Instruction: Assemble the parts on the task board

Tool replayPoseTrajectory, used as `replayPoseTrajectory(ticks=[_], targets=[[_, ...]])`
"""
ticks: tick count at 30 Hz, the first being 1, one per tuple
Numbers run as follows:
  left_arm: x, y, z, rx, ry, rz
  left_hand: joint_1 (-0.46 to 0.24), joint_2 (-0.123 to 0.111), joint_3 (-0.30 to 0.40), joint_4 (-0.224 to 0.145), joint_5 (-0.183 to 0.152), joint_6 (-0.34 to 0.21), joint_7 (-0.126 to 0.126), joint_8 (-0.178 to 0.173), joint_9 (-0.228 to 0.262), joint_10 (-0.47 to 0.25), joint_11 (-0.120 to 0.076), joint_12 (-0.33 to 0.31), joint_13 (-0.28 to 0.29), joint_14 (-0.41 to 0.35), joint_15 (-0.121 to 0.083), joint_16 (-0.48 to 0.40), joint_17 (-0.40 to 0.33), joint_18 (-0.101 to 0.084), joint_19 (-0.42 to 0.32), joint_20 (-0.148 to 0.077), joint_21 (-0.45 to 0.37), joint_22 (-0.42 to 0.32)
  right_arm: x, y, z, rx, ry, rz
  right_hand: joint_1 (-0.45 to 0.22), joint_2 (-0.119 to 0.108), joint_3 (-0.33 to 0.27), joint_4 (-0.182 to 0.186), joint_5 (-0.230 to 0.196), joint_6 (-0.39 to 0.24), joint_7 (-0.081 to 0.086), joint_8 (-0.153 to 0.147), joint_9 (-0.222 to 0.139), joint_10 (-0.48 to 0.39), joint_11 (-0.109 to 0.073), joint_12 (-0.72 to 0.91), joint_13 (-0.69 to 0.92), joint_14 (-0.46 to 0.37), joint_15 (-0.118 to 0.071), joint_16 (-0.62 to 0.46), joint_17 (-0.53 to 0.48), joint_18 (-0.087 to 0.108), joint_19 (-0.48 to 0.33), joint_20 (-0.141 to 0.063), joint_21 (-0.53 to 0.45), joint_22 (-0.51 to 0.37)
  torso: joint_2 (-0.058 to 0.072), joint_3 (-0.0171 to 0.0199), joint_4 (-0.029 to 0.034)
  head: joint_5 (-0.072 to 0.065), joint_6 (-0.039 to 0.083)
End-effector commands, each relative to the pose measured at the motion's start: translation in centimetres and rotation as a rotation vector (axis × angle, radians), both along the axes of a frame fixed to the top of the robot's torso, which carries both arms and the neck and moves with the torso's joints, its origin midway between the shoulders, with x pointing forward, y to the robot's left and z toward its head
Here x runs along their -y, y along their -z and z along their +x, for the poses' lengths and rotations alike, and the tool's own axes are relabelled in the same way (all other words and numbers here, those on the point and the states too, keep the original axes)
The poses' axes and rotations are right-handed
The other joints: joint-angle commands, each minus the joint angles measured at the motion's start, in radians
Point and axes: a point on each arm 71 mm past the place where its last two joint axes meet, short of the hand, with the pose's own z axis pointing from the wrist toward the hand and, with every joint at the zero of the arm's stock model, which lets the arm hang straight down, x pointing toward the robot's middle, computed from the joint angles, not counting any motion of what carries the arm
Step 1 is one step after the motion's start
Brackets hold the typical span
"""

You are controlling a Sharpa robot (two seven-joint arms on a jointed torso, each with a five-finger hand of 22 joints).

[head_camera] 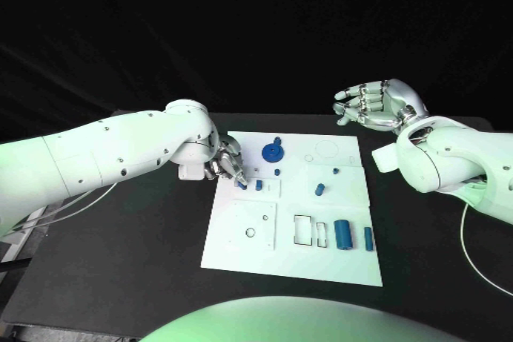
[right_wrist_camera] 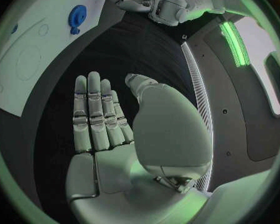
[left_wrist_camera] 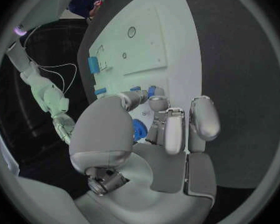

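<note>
Left hand reaching down at task board, fingertips at small blue part; right hand raised, fingers spread, empty.

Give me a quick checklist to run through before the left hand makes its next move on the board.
1. Left hand is at the board's left edge, fingertips down by a small blue part: ok.
2. Left hand actually holds a part: cannot tell; the fingers hide the contact in both the head and left wrist views.
3. Right hand is clear of the board, raised beyond its far right corner, fingers apart and holding nothing: ok.
4. Blue gear lies on the board just beside the left hand, close enough to be bumped: not ok.
5. Large cylinder and thin bar lie apart near the board's right edge, out of the way: ok.
</note>
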Motion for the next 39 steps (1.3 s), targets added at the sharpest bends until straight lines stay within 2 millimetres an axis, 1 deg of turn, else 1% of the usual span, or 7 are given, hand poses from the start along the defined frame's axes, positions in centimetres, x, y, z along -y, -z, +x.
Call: replayPoseTrajectory(ticks=[1,4,10,17,27,36,39], targets=[[0.22,-0.04,-0.08,-0.005,0.006,-0.004,-0.002,0.007,0.187,-0.182,0.003,0.011,-0.010,0.003,0.001,0.006,-0.003,-0.004,0.001,0.066,-0.005,0.001,0.117,-0.011,0.006,-0.001,0.003,0.000,-0.16,0.02,-0.05,-0.001,-0.017,0.000,-0.011,0.002,-0.001,-0.001,-0.003,0.005,0.005,-0.006,-0.001,0.005,0.001,-0.005,-0.001,0.004,0.005,-0.003,-0.001,0.004,-0.001,0.005,-0.003,-0.001,0.000,0.0001,0.0001,0.001,-0.001],[0.28,-0.02,-0.07,-0.006,0.007,-0.003,-0.002,0.007,0.187,-0.182,0.003,0.011,-0.010,0.003,0.001,0.006,-0.003,-0.004,0.001,0.066,-0.005,0.001,0.117,-0.011,0.006,-0.001,0.003,0.000,-0.18,0.02,-0.05,-0.001,-0.018,0.000,-0.011,0.002,-0.001,-0.001,-0.003,0.005,0.005,-0.006,-0.001,0.005,0.001,-0.005,-0.001,0.004,0.005,-0.003,-0.001,0.004,-0.001,0.005,-0.003,-0.001,0.000,0.0006,0.0003,0.001,-0.001],[0.35,0.10,-0.02,-0.007,0.008,0.000,-0.004,0.006,0.191,-0.185,0.006,0.012,-0.010,0.004,0.001,0.008,-0.003,-0.004,0.002,0.066,-0.005,0.001,0.117,-0.011,0.007,-0.001,0.004,0.003,-0.16,0.03,-0.07,-0.002,-0.018,0.000,-0.011,0.002,-0.001,-0.001,-0.003,0.005,0.005,-0.006,-0.001,0.005,0.001,-0.005,-0.001,0.004,0.005,-0.003,-0.001,0.004,-0.001,0.005,-0.003,-0.001,0.000,0.0000,-0.0008,0.000,-0.001],[0.41,0.15,-0.02,-0.007,0.009,0.001,-0.007,0.004,0.194,-0.187,0.010,0.014,-0.010,0.004,0.001,0.010,-0.003,-0.003,0.004,0.067,-0.005,0.001,0.118,-0.012,0.008,-0.001,0.006,0.006,-0.16,0.03,-0.08,-0.002,-0.019,0.000,-0.011,0.002,-0.001,-0.001,-0.003,0.005,0.005,-0.006,-0.001,0.005,0.001,-0.005,-0.001,0.004,0.005,-0.003,-0.001,0.004,-0.001,0.005,-0.003,-0.001,0.000,0.0011,0.0000,-0.001,-0.002],[0.35,0.21,-0.15,-0.015,0.018,0.012,-0.008,0.003,0.196,-0.189,0.013,0.015,-0.010,0.005,0.001,0.011,-0.003,-0.001,0.006,0.066,-0.005,0.001,0.117,-0.012,0.009,-0.001,0.007,0.008,-0.16,0.04,-0.07,-0.003,-0.019,0.000,-0.011,0.002,-0.001,-0.001,-0.003,0.005,0.005,-0.006,-0.001,0.005,0.001,-0.005,-0.001,0.004,0.005,-0.003,-0.001,0.004,-0.001,0.005,-0.003,-0.001,0.000,0.0006,-0.0003,0.000,-0.004],[0.26,0.23,-0.15,-0.016,0.018,0.016,-0.015,-0.002,0.201,-0.194,0.025,0.019,-0.011,0.006,0.002,0.014,-0.004,-0.001,0.006,0.066,-0.006,0.001,0.117,-0.013,0.010,-0.001,0.010,0.012,-0.16,0.06,-0.06,-0.003,-0.020,0.000,-0.011,0.002,-0.001,-0.001,-0.003,0.005,0.005,-0.006,-0.001,0.005,0.001,-0.005,-0.001,0.004,0.005,-0.003,-0.001,0.004,-0.001,0.005,-0.003,-0.001,0.000,0.0005,-0.0003,0.001,-0.004],[0.24,0.23,-0.13,-0.015,0.016,0.016,-0.023,-0.005,0.206,-0.198,0.040,0.022,-0.012,0.008,0.002,0.018,-0.005,0.000,0.007,0.067,-0.007,0.001,0.118,-0.013,0.011,-0.002,0.011,0.014,-0.12,0.06,-0.08,-0.003,-0.019,0.000,-0.011,0.002,-0.001,-0.001,-0.003,0.005,0.005,-0.006,-0.001,0.005,0.001,-0.005,-0.001,0.004,0.005,-0.003,-0.001,0.004,-0.001,0.005,-0.003,-0.001,0.000,0.0006,0.0001,0.002,-0.004]])
